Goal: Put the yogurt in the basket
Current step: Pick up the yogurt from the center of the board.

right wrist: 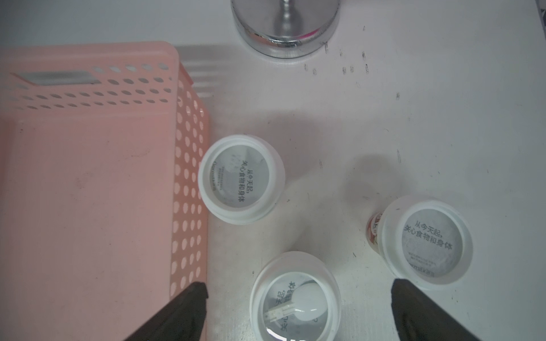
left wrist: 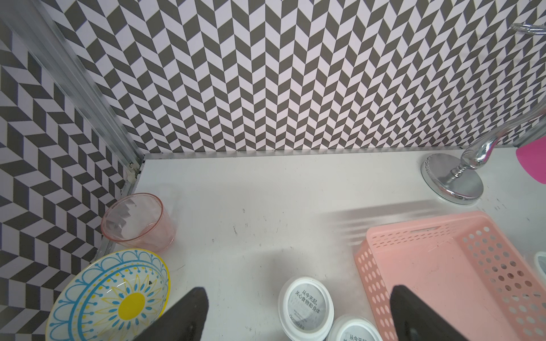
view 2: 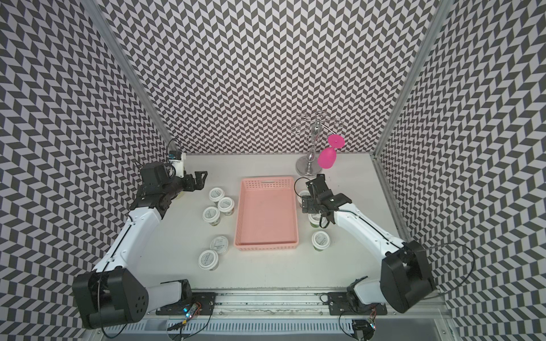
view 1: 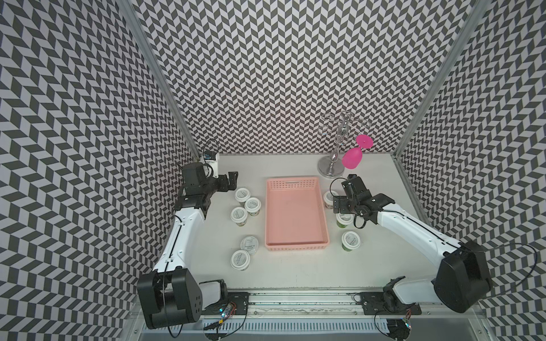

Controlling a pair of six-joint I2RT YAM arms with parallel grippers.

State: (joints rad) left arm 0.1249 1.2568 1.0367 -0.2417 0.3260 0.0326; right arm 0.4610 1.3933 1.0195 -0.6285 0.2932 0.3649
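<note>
The pale-pink basket (view 1: 297, 246) lies on the white surface (view 1: 295, 271), and every yogurt cup in view stands outside it on the surface, lids up. In both top views five yogurt cups (view 1: 239, 214) stand to the left of the basket: a tight trio beside its far half and a pair (view 1: 240, 259) by its near left corner. Three more line the basket's right side, the farthest one (view 1: 330, 198) just beside the basket wall. The right wrist view shows another cup (right wrist: 425, 242) farther out from that wall.

The left fingers (left wrist: 189, 313) are spread wide and hold nothing; they sit left of the basket's far corner, with a lid (left wrist: 305, 307) showing between them. The right fingers (right wrist: 419, 307) are likewise spread and grip nothing, right of the basket's far half, with a clear-lidded cup (right wrist: 295, 298) between them, touching neither.

Beyond the basket's far right corner stands a chrome rack (view 1: 332, 168) with a pink glass (view 1: 353, 158) hanging from it. Far left of the basket sit a clear pinkish tumbler (left wrist: 139, 224) and a patterned bowl (left wrist: 109, 298).
</note>
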